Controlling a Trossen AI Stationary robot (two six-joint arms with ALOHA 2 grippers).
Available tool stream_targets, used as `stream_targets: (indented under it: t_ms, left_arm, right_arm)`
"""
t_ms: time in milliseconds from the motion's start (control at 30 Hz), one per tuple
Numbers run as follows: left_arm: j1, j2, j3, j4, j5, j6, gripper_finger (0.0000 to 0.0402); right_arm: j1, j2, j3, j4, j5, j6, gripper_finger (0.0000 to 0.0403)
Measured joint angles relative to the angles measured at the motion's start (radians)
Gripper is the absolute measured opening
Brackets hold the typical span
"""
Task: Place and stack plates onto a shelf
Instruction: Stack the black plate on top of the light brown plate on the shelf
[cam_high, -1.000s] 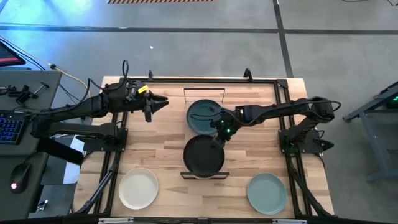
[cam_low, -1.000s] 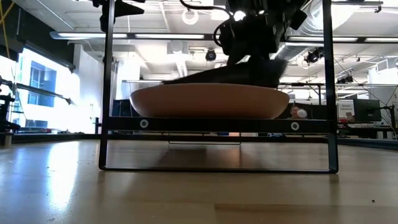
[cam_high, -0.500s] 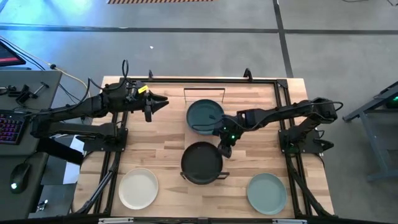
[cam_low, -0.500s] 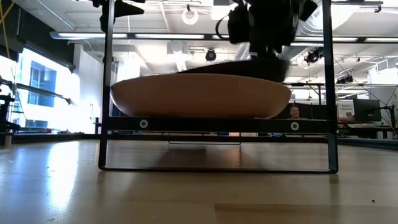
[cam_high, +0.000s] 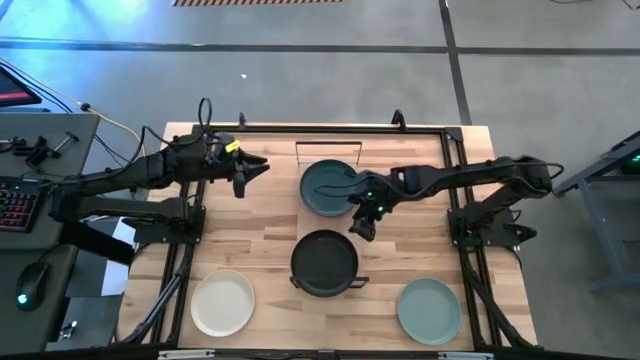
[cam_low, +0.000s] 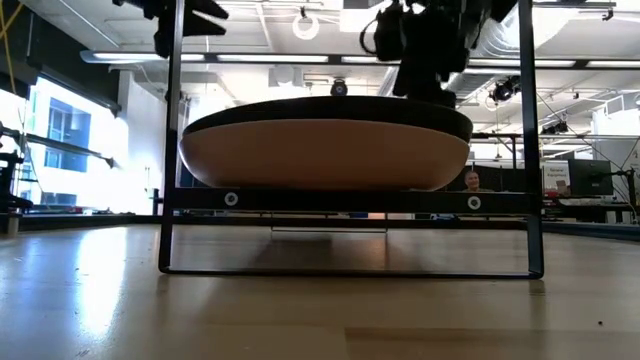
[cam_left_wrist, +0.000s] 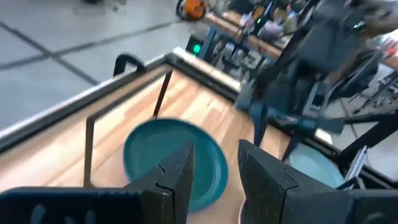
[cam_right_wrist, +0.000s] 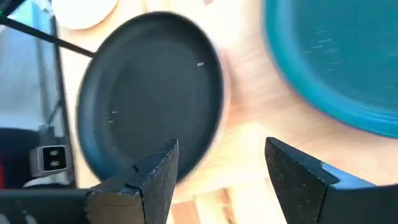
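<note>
Black plate sits on a pinkish plate at the shelf's near end; teal plate at its far end. Right gripper hangs between them, fingers apart, empty. Best lifted straight up, clear of both rims. Left gripper waits near the table's left edge, slightly open.

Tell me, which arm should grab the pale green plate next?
Probably the right arm. The pale green plate lies on its side of the table, and the right gripper hangs open just beyond the black plate. The left gripper waits at the far left.
</note>
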Motion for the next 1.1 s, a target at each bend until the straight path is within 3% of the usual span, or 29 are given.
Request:
stream_targets:
  t_ms: [133,300,500,600,733,933,1100]
  left_arm:
    - [-0.038,0.017,0.000,-0.069,0.030,-0.047,0.0102]
    - [-0.189,0.140,-0.042,-0.087,0.040,-0.101,0.0014]
    - [-0.372,0.330,-0.105,-0.087,0.100,-0.210,0.0001]
    - [-0.454,0.395,-0.151,-0.007,0.161,-0.279,0.0001]
    - [-0.519,0.458,-0.236,0.238,0.241,-0.373,0.0000]
    - [-0.522,0.562,-0.274,0.402,0.241,-0.428,0.0000]
    - [-0.517,0.663,-0.276,0.506,0.377,-0.422,0.0000]
  right_arm:
    - [0.002,-0.073,0.000,-0.073,0.090,-0.023,0.0222]
    - [0.003,-0.148,-0.020,-0.186,0.164,-0.029,0.0222]
    - [0.003,-0.254,-0.175,-0.174,0.174,0.068,0.0222]
    - [0.011,-0.307,-0.266,-0.103,0.168,0.156,0.0222]
    - [0.030,-0.356,-0.355,0.025,0.122,0.260,0.0222]
    - [0.075,-0.363,-0.378,0.084,0.111,0.323,0.0222]
    - [0.087,-0.363,-0.378,0.096,0.137,0.340,0.0222]
